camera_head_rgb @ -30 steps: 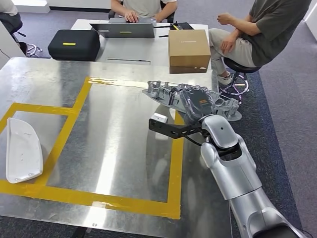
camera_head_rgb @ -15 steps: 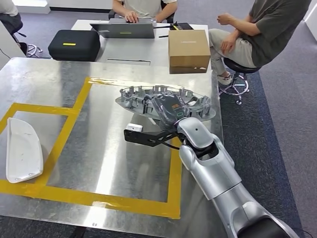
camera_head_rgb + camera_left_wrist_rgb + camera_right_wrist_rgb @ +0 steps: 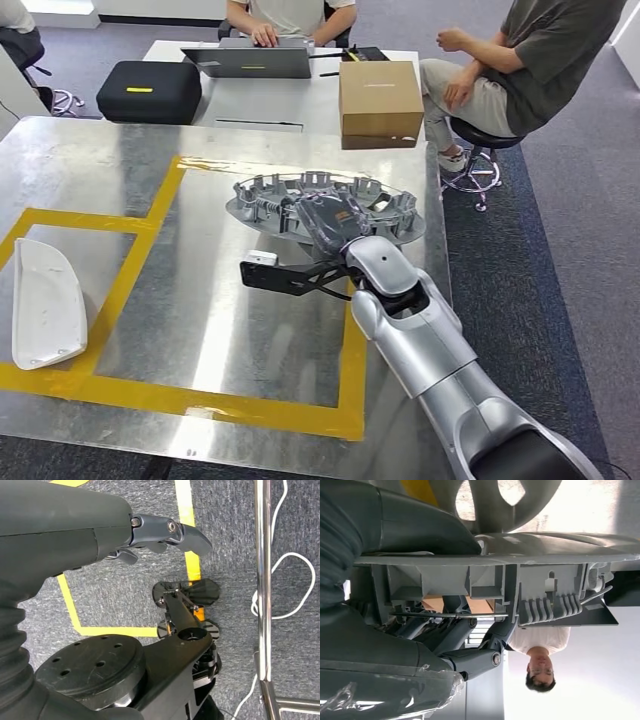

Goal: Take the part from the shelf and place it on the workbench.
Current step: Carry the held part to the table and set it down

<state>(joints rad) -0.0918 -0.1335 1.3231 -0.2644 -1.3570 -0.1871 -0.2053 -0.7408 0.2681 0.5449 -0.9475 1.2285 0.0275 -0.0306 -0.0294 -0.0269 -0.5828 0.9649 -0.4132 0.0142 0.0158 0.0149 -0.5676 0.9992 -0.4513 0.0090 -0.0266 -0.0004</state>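
The part is a long grey plastic moulding [image 3: 272, 205] with ribs and clips. My right hand [image 3: 336, 222] grips it near its middle and holds it level just above the metal workbench [image 3: 226, 300], over the far right side of the yellow-taped square. In the right wrist view the part [image 3: 531, 580] runs across the frame, with dark fingers [image 3: 471, 657] curled under it and the thumb on the other side. My left hand [image 3: 166, 532] hangs beside my body over the carpet floor, its fingers loosely curled, holding nothing.
A white curved shell [image 3: 45, 305] lies at the workbench's left edge. Yellow tape [image 3: 353, 370] marks squares on the bench. Behind stand a table with a cardboard box [image 3: 380, 100], a black case [image 3: 149, 90] and a laptop [image 3: 253, 58]; two people sit there.
My right arm has swung left with the part, carrying it from over the bench's right edge to over the taped square. The move has slowed in the last half second.
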